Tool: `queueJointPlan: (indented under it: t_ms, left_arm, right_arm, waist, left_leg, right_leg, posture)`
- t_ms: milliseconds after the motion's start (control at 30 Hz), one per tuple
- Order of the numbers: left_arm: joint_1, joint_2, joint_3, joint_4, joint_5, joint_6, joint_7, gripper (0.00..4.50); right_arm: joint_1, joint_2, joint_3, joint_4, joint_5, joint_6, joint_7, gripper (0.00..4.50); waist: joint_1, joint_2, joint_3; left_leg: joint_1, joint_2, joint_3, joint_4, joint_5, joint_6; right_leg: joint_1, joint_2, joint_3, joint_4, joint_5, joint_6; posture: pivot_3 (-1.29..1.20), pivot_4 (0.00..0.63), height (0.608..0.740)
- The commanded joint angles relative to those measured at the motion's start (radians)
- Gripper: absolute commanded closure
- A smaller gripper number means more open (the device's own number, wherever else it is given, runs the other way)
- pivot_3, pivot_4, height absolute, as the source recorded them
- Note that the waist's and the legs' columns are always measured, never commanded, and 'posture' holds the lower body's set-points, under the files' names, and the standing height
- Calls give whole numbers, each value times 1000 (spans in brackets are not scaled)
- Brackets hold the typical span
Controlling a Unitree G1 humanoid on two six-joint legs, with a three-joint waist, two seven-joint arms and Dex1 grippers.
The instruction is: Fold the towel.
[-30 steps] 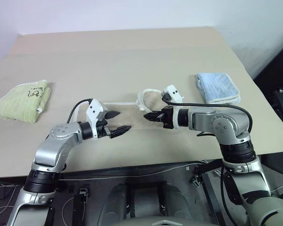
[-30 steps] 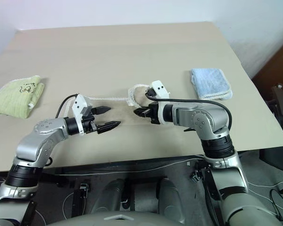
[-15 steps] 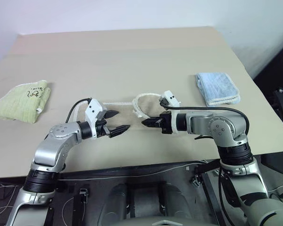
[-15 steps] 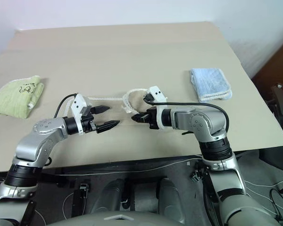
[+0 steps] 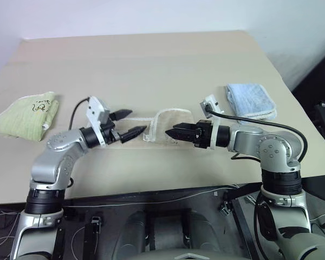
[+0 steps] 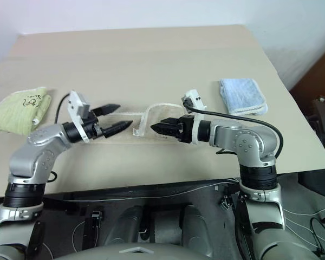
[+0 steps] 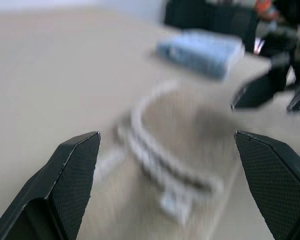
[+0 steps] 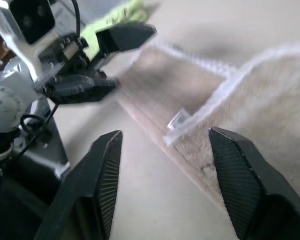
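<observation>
The beige towel [image 5: 163,129] lies flat on the table between my two hands, its white corded edge arching up at the far side [image 5: 172,110]. My left gripper [image 5: 138,120] hovers over its left part, fingers wide open and empty, pointing right. From the right, my right gripper [image 5: 169,131] points left over the towel's near part, a little above the cloth. In the right wrist view its fingers stand apart with nothing between them, over the towel's [image 8: 270,115] corded corner and small white tag [image 8: 178,120].
A folded light green towel [image 5: 27,114] lies at the table's left edge and a folded light blue towel [image 5: 250,101] at the right. The tan table [image 5: 151,59] stretches far behind; its front edge runs just below both arms.
My right gripper, shut on the towel's edge before, opened, let go and rose a little. My left gripper rose, still open.
</observation>
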Motion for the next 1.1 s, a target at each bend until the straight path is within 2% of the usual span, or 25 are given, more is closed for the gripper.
queueJointPlan:
  t_ms: [33,100,200,433,600,733,833,967,1100]
  left_arm:
    - [-45,-29,4,31,-35,-15,-26,370]
    - [-70,-43,-36,71,-7,-48,-60,897]
    - [-96,-51,-90,131,44,-104,-106,1955]
    - [-159,-109,-161,245,99,-194,-177,4400]
    - [-210,-166,-200,360,170,-298,-193,4482]
    - [-262,-206,-236,507,253,-378,-177,4482]
    - [-271,-221,-249,560,291,-402,-170,4482]
    - [-195,-171,-337,537,392,-462,-222,4482]
    - [-135,-169,-329,453,357,-357,-209,4482]
  right_arm:
    - [31,14,6,-60,-37,-145,30,2843]
    - [34,46,6,-43,-61,-207,8,3558]
    - [34,73,18,-9,-97,-270,-2,4500]
    - [28,127,20,40,-107,-350,10,4500]
    - [4,133,75,167,-255,-456,-41,4500]
    - [-62,174,90,334,-397,-592,-144,4500]
    - [-91,206,76,385,-434,-666,-174,4500]
    - [-82,221,85,394,-447,-663,-164,4500]
    - [-18,222,135,331,-447,-618,-130,4500]
  waist:
    - [-1,0,0]
    - [-2,0,0]
    - [-1,0,0]
    - [1,0,0]
    - [1,0,0]
    - [-2,0,0]
    - [-4,0,0]
    - [-6,0,0]
    - [-2,0,0]
  left_leg:
    - [0,0,0,0,0,0]
    - [0,0,1,1,0,0]
    - [0,0,1,2,1,0]
    - [0,0,2,4,1,0]
    - [0,0,2,6,1,0]
    - [2,0,3,7,2,-1]
    - [3,1,5,8,2,-1]
    - [4,2,7,7,2,-1]
    - [6,4,9,6,2,-1]
  right_leg:
    - [0,0,0,0,0,0]
    - [0,2,0,1,1,1]
    - [0,6,0,1,2,3]
    - [0,7,0,4,2,4]
    - [1,7,0,6,2,4]
    - [1,8,1,10,2,4]
    - [0,8,1,12,2,4]
    - [0,10,2,13,2,4]
    - [0,9,6,13,2,4]
  posture:
    - [0,150,740]
    - [0,150,740]
    - [0,150,740]
    - [0,150,740]
    - [0,150,740]
    - [0,150,740]
    - [0,150,740]
    - [0,150,740]
    - [0,150,740]
